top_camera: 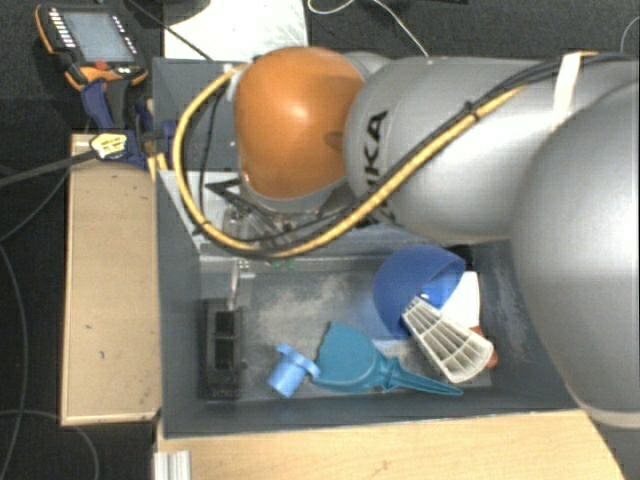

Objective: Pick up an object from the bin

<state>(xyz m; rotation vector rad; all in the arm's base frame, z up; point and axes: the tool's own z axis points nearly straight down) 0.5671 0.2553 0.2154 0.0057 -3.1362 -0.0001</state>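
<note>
1. Step in hand: approach; we see nothing lifted. The hand (238, 280) hangs below the orange cover (295, 118), close over a black block (221, 348) by the bin's (300, 303) left wall. We cannot tell its opening.
2. Next, we judge: a straight descent, tight against that wall.
3. Floor scuffed, bare mid-bin; blue scoop (352, 360) and white ribbed piece (450, 341) lie right, close together.

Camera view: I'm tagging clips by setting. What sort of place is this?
Probably a robotics lab's bin-picking station: a KUKA arm reaches over a grey metal bin of small loose things, and a handheld control pendant lies beside it.
</note>
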